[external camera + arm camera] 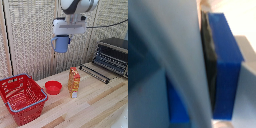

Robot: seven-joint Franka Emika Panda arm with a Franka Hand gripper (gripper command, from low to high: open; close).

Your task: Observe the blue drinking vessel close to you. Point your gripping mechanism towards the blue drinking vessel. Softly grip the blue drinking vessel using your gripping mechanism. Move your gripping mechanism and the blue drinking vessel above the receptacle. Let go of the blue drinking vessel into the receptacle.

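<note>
The light-blue mug (61, 43) hangs in the air under my gripper (64, 36), well above the wooden table. The white block of my gripper (68, 26) sits right on top of it, and the fingers are shut on the mug's rim. In the wrist view the mug's pale wall (170, 60) fills most of the picture, pressed against a dark-blue finger (223, 65). The red mesh basket (20, 96) with its blue-grey rim handle stands on the table at the exterior view's left, below and to the left of the held mug.
A small red bowl (53, 87) and an upright orange carton (74, 81) stand on the table below the gripper. A black toaster oven (112, 55) with its door open is at the exterior view's right. A woven screen stands behind.
</note>
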